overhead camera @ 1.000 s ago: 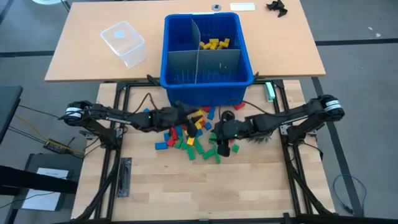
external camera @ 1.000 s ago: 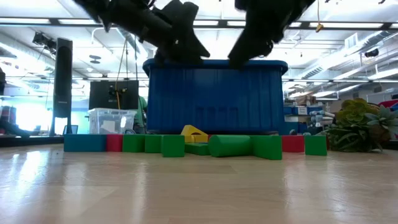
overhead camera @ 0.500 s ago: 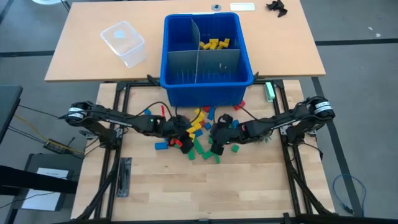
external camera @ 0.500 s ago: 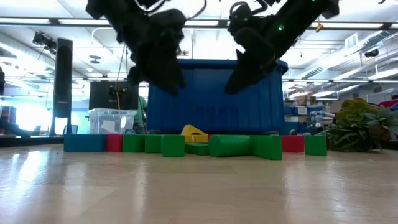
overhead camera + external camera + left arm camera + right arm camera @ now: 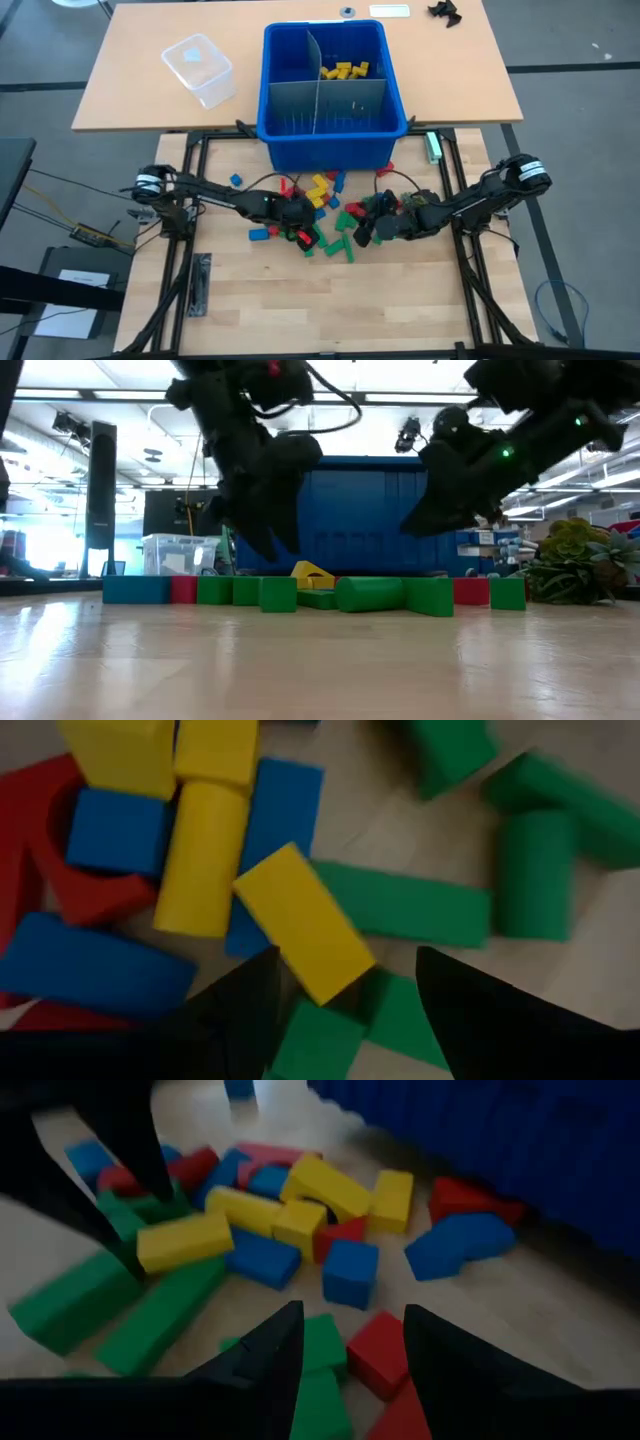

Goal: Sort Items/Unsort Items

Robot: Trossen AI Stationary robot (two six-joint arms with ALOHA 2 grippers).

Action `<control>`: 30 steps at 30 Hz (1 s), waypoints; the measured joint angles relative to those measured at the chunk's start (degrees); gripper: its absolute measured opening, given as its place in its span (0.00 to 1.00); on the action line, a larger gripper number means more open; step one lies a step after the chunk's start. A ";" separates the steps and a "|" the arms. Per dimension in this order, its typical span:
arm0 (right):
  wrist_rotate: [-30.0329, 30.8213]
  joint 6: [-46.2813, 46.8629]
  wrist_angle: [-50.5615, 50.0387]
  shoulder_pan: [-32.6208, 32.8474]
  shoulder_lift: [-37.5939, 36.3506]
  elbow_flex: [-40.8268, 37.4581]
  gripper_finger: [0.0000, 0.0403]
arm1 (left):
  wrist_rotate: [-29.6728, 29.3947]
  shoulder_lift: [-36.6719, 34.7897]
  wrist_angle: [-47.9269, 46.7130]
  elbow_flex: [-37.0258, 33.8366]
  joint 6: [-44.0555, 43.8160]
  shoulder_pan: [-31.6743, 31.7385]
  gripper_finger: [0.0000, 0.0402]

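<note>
Several small red, yellow, green and blue blocks (image 5: pixel 318 205) lie in a loose heap on the wooden table in front of the blue bin (image 5: pixel 385 125). My left gripper (image 5: pixel 297 224) hovers open over the heap's near left part. In the left wrist view a yellow brick (image 5: pixel 305 925) and a green block (image 5: pixel 320 1038) lie between the fingers of my left gripper (image 5: pixel 345 1005). My right gripper (image 5: pixel 362 232) hovers open over the heap's right part, with a green block (image 5: pixel 322 1342) and a red block (image 5: pixel 382 1352) between its fingers. In the low view both grippers stand above the row of blocks (image 5: pixel 370 595).
The bin has grey divider sheets (image 5: pixel 318 85) and holds several yellow blocks (image 5: pixel 345 70) in its far right compartment. A clear plastic tub (image 5: pixel 200 70) stands on the far table at the left. Bare wood (image 5: pixel 330 300) lies between the heap and the near edge.
Both grippers have come down toward the heap of blocks. My left gripper has gone toward the table's near edge. My right gripper has gone a little toward the table's right edge.
</note>
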 joint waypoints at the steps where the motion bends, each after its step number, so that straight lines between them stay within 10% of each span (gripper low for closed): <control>1: 0.26 -0.02 2.00 -0.05 0.08 -0.82 0.43 | -0.81 1.23 -2.70 1.65 0.01 -0.04 0.60; 23: 1.46 -3.13 4.49 -0.07 0.59 -1.81 0.42 | -1.84 10.22 -4.52 6.79 -2.83 2.40 0.59; 30: 1.46 -3.21 4.69 0.00 0.56 -1.80 0.42 | -2.51 10.38 -4.82 6.76 2.29 2.38 0.41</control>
